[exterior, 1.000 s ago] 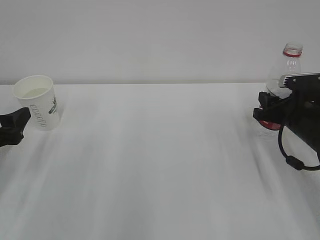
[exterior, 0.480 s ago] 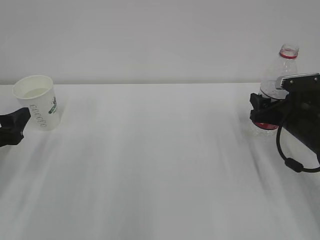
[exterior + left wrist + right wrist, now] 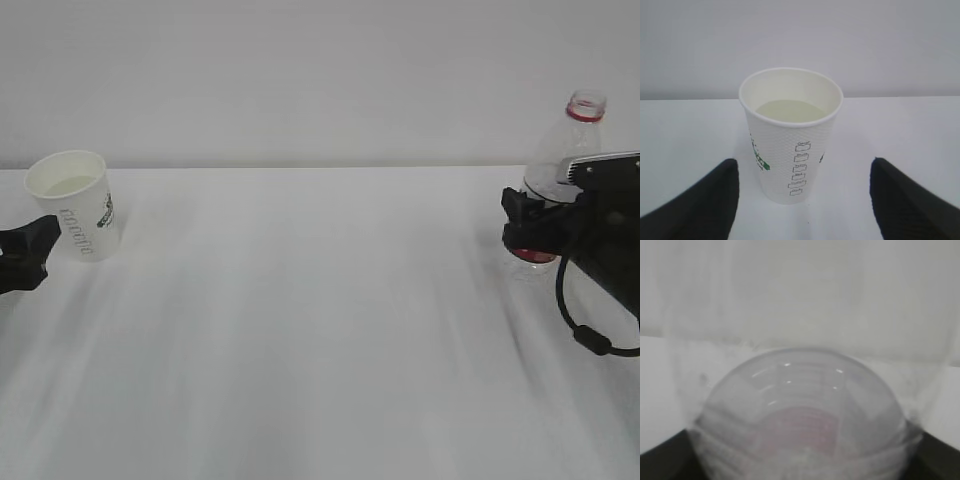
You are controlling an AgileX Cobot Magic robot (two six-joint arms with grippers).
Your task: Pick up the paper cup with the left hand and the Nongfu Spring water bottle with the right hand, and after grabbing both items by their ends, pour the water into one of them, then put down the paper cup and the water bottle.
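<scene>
Left hand (image 3: 30,250) low beside the paper cup (image 3: 75,203), fingers spread wide; right hand (image 3: 525,228) around the Nongfu Spring water bottle (image 3: 560,160), grip unclear.

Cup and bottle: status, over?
Left hand open, clear of paper cup; water inside. Right hand around Nongfu Spring water bottle, grip unconfirmed. Both upright on table. Nothing between.

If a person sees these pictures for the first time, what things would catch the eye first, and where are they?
First, the white paper cup with green print, standing upright at the table's far left, liquid visible inside; the left claw sits open just in front of it, not touching. Second, the uncapped clear water bottle with its red neck ring at the far right, where the black right claw surrounds its lower part. Between them lies only bare white table.
</scene>
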